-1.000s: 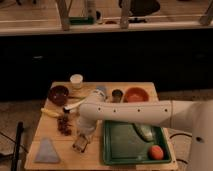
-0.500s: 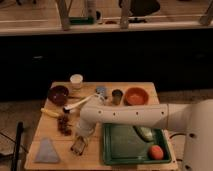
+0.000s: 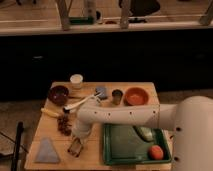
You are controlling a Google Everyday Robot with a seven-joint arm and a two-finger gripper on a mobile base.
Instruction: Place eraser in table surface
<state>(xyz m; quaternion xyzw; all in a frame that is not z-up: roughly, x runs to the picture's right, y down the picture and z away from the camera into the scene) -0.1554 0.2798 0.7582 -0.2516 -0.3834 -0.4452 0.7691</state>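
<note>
Your white arm reaches left across the light-brown plank desk (image 3: 90, 156); its gripper (image 3: 80, 136) points down over the small tan eraser (image 3: 75, 147). Grip state: cannot tell.

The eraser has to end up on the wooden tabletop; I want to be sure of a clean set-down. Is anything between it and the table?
Nothing visible. The eraser sits low at the tool, over bare table surface, between the grey-blue cloth and the green tray.

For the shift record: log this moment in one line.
gripper: low, at eraser, grip state cannot tell | eraser: over table surface, front left | tray: right of it
</note>
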